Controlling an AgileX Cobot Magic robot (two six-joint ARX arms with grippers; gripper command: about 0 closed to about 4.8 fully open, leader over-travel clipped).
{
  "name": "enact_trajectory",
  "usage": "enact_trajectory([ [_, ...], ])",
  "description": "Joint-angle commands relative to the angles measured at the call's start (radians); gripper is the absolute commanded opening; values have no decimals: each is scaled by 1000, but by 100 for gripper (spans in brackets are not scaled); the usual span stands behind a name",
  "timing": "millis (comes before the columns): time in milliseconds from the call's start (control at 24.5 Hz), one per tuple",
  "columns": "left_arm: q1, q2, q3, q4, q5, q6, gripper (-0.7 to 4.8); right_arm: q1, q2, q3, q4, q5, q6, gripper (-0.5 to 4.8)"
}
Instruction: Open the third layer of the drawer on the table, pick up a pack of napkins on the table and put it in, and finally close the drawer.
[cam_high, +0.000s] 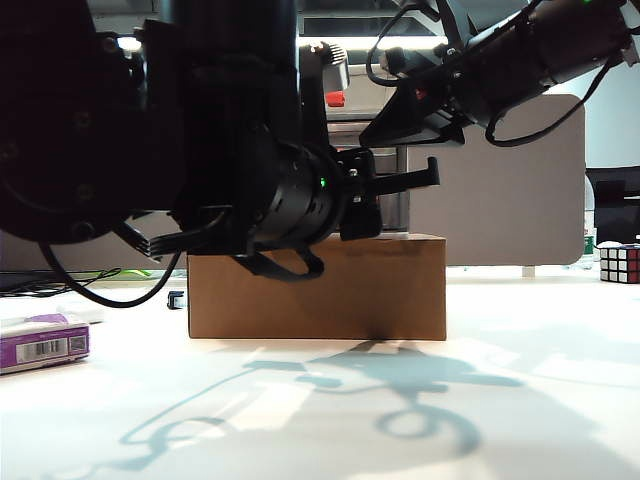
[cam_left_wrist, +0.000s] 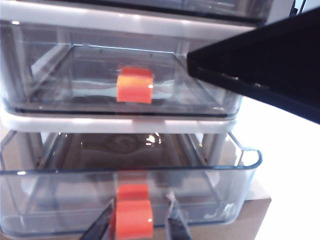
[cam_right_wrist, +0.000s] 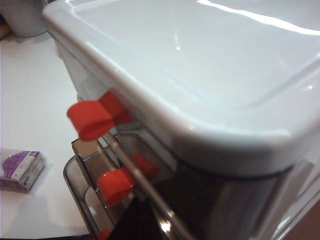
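Observation:
The drawer (cam_left_wrist: 120, 122) stands on a brown cardboard box (cam_high: 320, 285). In the left wrist view its third layer (cam_left_wrist: 210, 190) is pulled partway out. My left gripper (cam_left_wrist: 140, 220) straddles that layer's red handle (cam_left_wrist: 134, 220). The jaws are apart: one finger lies against the handle and a small gap shows on the other side. My right gripper (cam_high: 400, 118) rests in front of the drawer's upper layers; its jaws are a dark blur. The purple pack of napkins (cam_high: 42, 342) lies flat on the table (cam_high: 480, 400) at the far left, also seen as the pack (cam_right_wrist: 20, 170).
A Rubik's cube (cam_high: 620, 263) sits at the table's far right. The left arm's dark bulk (cam_high: 200, 140) fills the upper left of the exterior view. Cables (cam_high: 60, 280) trail behind the pack. Red handles of the upper layers (cam_right_wrist: 90, 117) jut from the drawer's front.

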Motion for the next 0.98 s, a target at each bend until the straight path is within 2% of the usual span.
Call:
enact_trajectory([
  [41, 0, -5, 2, 15, 4, -3, 118, 0, -4, 6, 8, -7, 0, -6],
  [163, 0, -5, 2, 15, 4, -3, 106, 0, -4, 6, 3, -10, 0, -6],
  [286, 0, -5, 2, 15, 4, -3, 45, 0, -4, 6, 2, -10, 0, -6],
  [450, 0, -5, 2, 15, 3, -3, -7, 0, -4, 6, 3, -10, 0, -6],
  [695, -18, -5, 1, 16, -49, -3, -6, 0, -2, 6, 19, -9, 0, -6],
  [981, -102, -5, -1, 16, -144, -2, -6, 0, -2, 8, 41, -1, 1, -6],
])
